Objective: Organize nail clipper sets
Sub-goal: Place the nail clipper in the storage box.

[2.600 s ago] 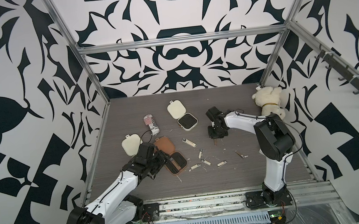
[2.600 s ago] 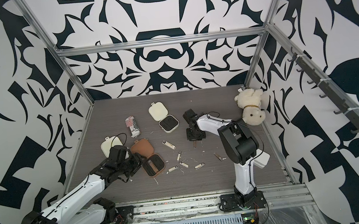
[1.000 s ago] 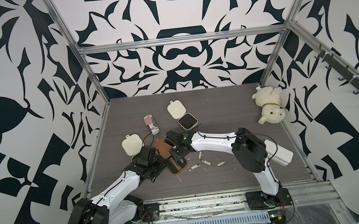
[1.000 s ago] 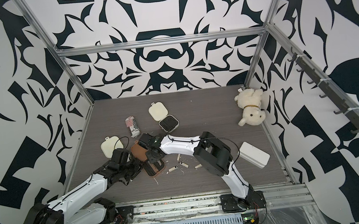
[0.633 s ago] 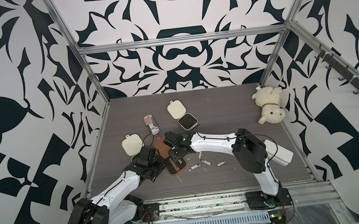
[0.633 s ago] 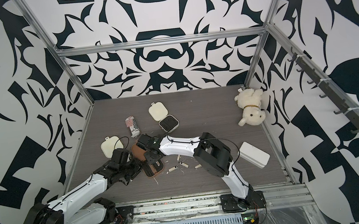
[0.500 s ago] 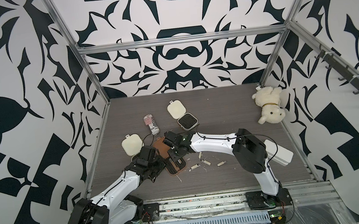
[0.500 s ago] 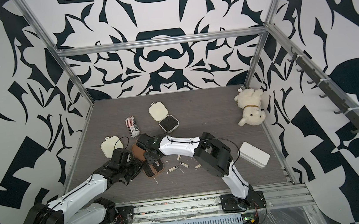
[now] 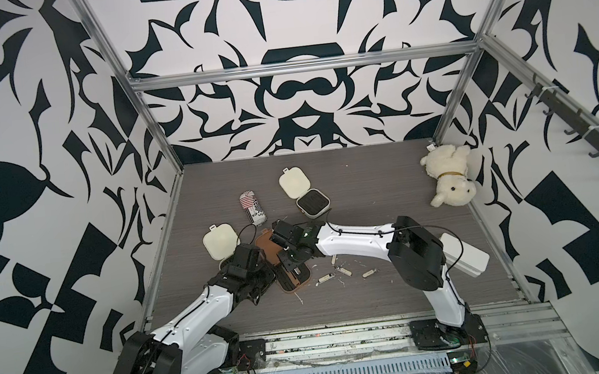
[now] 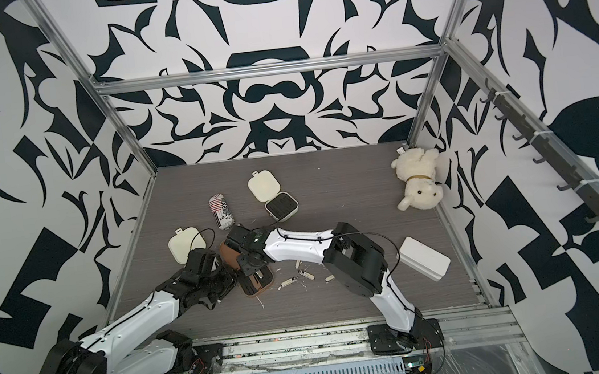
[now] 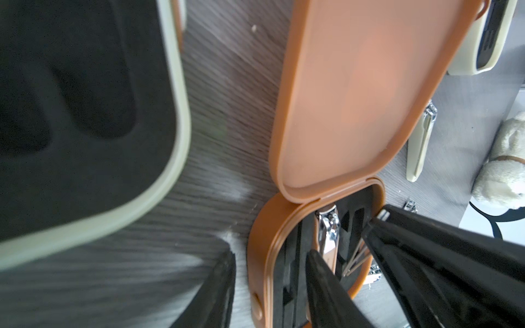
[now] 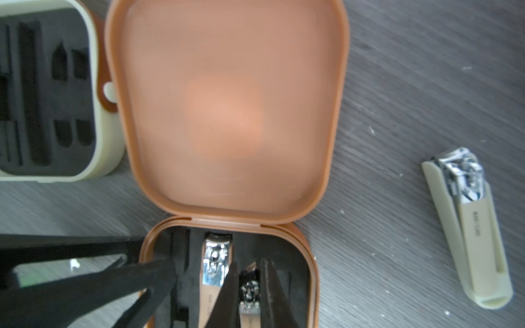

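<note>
At the grey bench's [image 9: 365, 173] 8 o'clock, the wall of the open brown rounded-square case [image 9: 266, 250] is straddled by the left tool [image 11: 271, 255]; clamping cannot be told. The small brown-handled clipper [image 12: 249, 292] pinched by the right tool [image 12: 250, 267] could be jammed askew against the seated clipper [image 12: 216, 264].

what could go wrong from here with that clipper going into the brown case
1. The right tool pinches a small clipper close beside the seated clipper in the brown case. If it comes down off its slot, it may ride onto that neighbour or dislodge it.
2. The left tool straddles the case's rim and reaches into the base, so both tools could collide there.
</note>
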You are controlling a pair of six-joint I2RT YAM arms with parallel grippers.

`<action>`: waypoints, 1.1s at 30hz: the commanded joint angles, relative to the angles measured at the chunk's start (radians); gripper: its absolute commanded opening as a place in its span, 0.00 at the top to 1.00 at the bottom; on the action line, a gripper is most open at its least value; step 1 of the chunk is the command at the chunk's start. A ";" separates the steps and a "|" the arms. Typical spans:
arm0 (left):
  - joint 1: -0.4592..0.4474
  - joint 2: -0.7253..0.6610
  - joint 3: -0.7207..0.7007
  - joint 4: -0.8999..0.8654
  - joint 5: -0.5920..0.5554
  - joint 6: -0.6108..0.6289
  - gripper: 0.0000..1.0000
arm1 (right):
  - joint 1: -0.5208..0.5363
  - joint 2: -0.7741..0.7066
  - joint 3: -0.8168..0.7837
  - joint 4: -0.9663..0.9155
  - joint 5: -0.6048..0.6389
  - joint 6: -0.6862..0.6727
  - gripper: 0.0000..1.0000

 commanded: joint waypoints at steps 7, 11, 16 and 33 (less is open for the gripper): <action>-0.002 0.009 -0.034 -0.013 -0.016 -0.004 0.61 | 0.011 -0.037 0.004 0.020 0.001 0.024 0.93; -0.001 0.006 -0.035 -0.016 -0.018 -0.005 0.62 | 0.011 -0.038 -0.009 0.019 0.003 0.024 0.93; -0.002 0.007 -0.037 -0.018 -0.021 -0.007 0.63 | 0.011 -0.040 -0.025 0.028 -0.001 0.025 0.93; -0.001 0.003 -0.039 -0.043 -0.053 -0.013 0.65 | 0.029 -0.060 -0.056 0.003 0.003 0.021 0.93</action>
